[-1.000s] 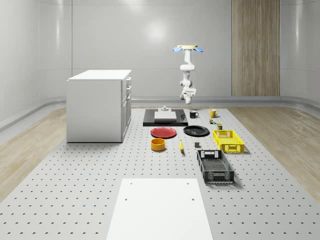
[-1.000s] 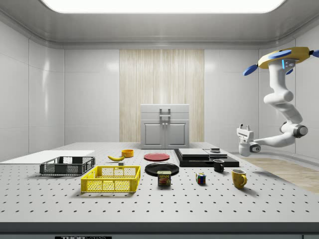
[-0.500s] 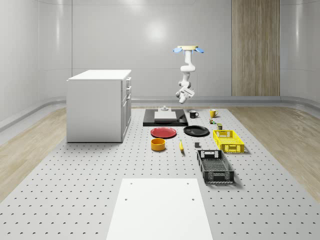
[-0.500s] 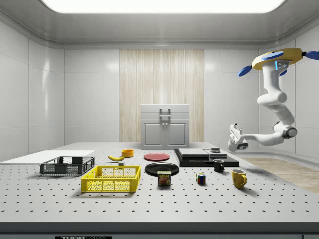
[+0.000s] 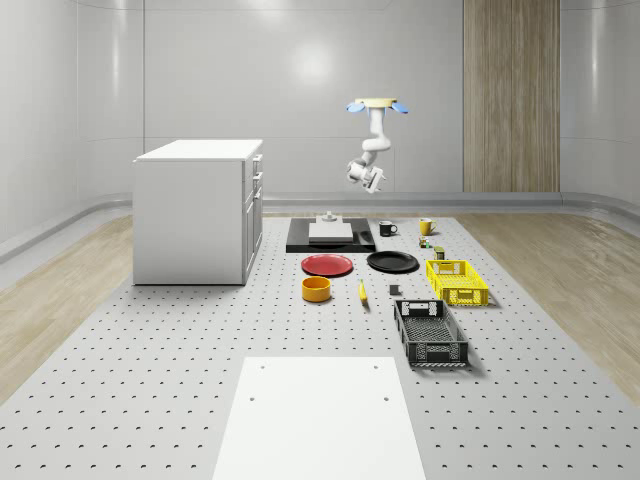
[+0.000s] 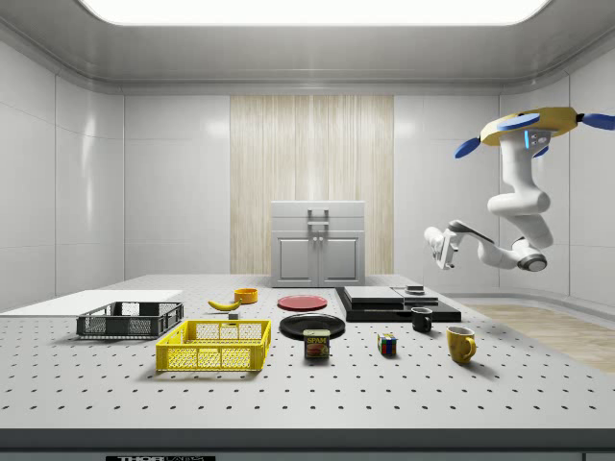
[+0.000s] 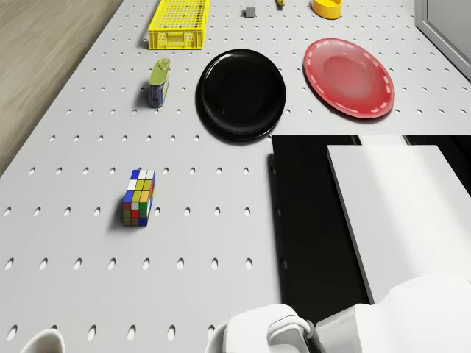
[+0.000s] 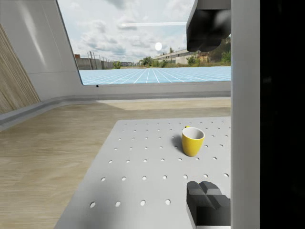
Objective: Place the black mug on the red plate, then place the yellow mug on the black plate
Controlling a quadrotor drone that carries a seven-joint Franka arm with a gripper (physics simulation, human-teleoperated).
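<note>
The black mug [image 5: 387, 228] and the yellow mug [image 5: 426, 226] stand upright near the table's far edge, past the red plate [image 5: 328, 265] and the black plate [image 5: 393, 262]. Both plates [image 7: 348, 77] [image 7: 241, 93] lie bare. The drone [image 5: 377, 104] hovers high above the table's far end. My gripper [image 6: 437, 245] hangs in the air above and behind the black mug [image 6: 422, 320], open and holding nothing. The wrist view looks at the yellow mug [image 8: 192, 140] between two dark fingertips [image 8: 209, 24] that stand wide apart.
A black slab carrying a white block [image 5: 330, 235] lies beside the mugs. A white cabinet [image 5: 198, 210] stands at the whole-scene view's left. A yellow basket [image 5: 457, 280], black basket [image 5: 430, 332], orange bowl [image 5: 316, 289], banana [image 5: 362, 291], puzzle cube [image 7: 138, 196] and can [image 7: 160, 82] sit around.
The arm has folded upward, lifting the gripper higher and toward the side view's left. The drone has tilted and drifted slightly. Neither mug nor plate has moved.
</note>
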